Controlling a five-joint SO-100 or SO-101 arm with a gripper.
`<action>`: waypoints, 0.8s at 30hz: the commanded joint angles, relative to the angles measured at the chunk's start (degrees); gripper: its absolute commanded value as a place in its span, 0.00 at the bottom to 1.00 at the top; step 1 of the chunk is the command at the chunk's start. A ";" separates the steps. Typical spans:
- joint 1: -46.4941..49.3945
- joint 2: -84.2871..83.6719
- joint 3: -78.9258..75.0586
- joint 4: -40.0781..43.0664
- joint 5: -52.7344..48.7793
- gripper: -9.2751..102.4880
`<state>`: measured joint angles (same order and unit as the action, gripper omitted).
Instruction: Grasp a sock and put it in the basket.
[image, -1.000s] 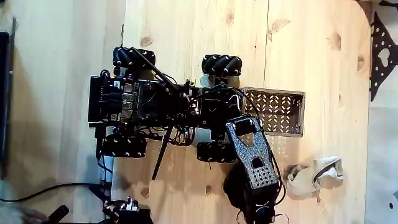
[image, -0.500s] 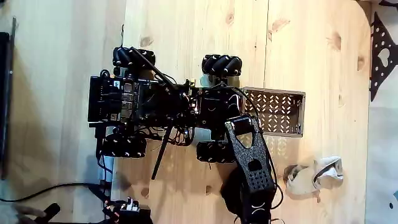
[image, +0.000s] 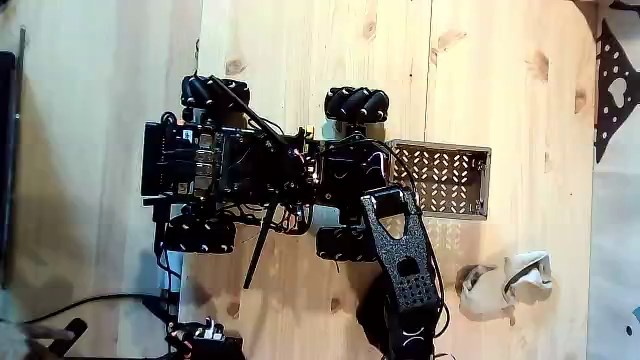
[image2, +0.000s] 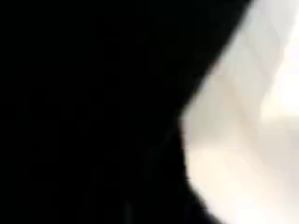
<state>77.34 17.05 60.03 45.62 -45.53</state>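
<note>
In the fixed view we are sitting on our wheeled base (image: 225, 170) with four rollered wheels, two along the upper side and two along the lower. Our black arm (image: 400, 260) is reaching from the base's right end down towards the bottom edge, its perforated link angled slightly rightwards. Our gripper's jaws are lying past that edge, so their state is unclear.

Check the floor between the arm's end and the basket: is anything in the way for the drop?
Nothing visible blocks it. The basket sits open-topped against the robot's front, the arm reaching past it toward the bottom edge. The cream sock lies off to the right, clear of that line.
</note>
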 joint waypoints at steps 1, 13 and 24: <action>0.26 3.08 -1.14 3.16 -0.35 0.08; 1.85 13.80 -0.26 18.46 -0.62 0.08; 0.97 33.05 10.72 27.60 0.88 0.08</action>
<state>78.93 41.84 68.73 71.02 -45.09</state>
